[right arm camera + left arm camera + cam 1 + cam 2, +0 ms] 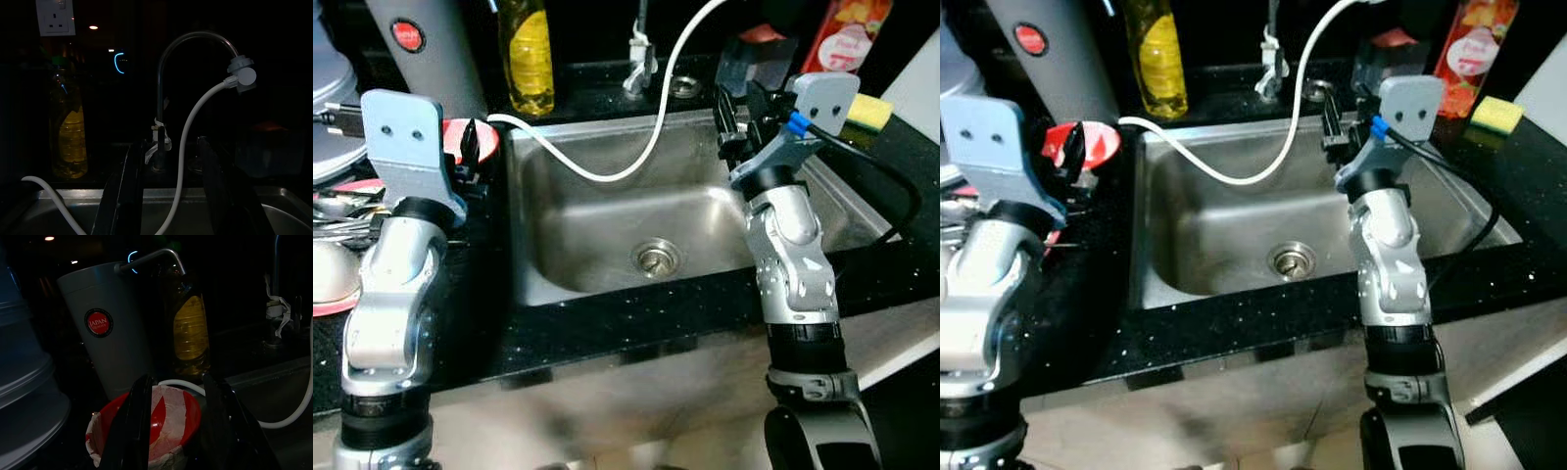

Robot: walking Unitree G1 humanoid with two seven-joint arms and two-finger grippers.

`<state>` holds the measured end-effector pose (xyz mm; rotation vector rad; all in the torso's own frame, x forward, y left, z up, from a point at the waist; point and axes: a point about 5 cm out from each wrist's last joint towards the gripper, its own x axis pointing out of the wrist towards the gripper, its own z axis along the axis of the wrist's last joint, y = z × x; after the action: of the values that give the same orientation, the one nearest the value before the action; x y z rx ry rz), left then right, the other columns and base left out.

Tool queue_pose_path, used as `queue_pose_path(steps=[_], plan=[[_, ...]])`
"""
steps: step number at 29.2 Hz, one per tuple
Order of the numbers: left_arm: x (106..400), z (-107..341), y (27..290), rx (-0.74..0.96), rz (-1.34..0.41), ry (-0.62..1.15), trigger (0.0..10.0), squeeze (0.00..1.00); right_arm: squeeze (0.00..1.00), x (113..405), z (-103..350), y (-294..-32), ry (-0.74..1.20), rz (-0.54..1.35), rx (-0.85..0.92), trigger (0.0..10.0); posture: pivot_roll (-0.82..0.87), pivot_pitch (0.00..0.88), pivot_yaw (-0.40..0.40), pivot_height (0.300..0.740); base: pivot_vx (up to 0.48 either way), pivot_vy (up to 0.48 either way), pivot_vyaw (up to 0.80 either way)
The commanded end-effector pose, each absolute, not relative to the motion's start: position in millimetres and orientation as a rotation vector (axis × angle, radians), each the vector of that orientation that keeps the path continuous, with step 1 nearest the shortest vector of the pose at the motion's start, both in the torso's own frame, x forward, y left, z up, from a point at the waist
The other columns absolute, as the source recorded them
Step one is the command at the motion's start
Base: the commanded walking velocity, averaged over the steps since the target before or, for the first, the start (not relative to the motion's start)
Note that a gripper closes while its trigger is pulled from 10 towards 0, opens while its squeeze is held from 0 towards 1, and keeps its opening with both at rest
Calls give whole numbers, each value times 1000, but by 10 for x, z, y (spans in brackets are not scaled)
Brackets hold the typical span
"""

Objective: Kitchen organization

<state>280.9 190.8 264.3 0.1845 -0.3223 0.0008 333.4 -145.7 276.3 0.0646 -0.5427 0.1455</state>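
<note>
A steel sink (597,220) is set in a black counter, with a drain (656,258) in its floor. A white hose (651,147) hangs from the faucet (164,93) into the basin. My left gripper (178,431) is open over the left counter, its fingers above and in front of a red bowl (168,418) lined with white wrap. My right gripper (171,196) is open above the sink's back right corner, pointing at the faucet base, with nothing held.
A grey cylinder with a red sticker (421,44) and a yellow oil bottle (527,54) stand behind the bowl. Dishes and cutlery (337,220) crowd the far left counter. A yellow sponge (868,110) and a red packet (847,34) sit at the back right.
</note>
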Motion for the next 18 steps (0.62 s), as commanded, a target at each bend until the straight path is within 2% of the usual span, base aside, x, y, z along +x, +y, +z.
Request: queue_pose_path(steps=[1,14,18], plan=[[2805,2627,1874,171,-11,-327,10000,0,0,3340,2756,-1482,-540,138,68,10000,26,0,18,740,0,0,0],[2812,2608,1891,166,-4,-311,10000,0,0,3341,2749,-1476,-534,138,69,10000,29,0,16,740,0,0,0],[2807,2621,1903,161,4,-319,10000,0,0,3344,2747,-1473,-534,139,70,10000,30,0,16,740,0,301,0]])
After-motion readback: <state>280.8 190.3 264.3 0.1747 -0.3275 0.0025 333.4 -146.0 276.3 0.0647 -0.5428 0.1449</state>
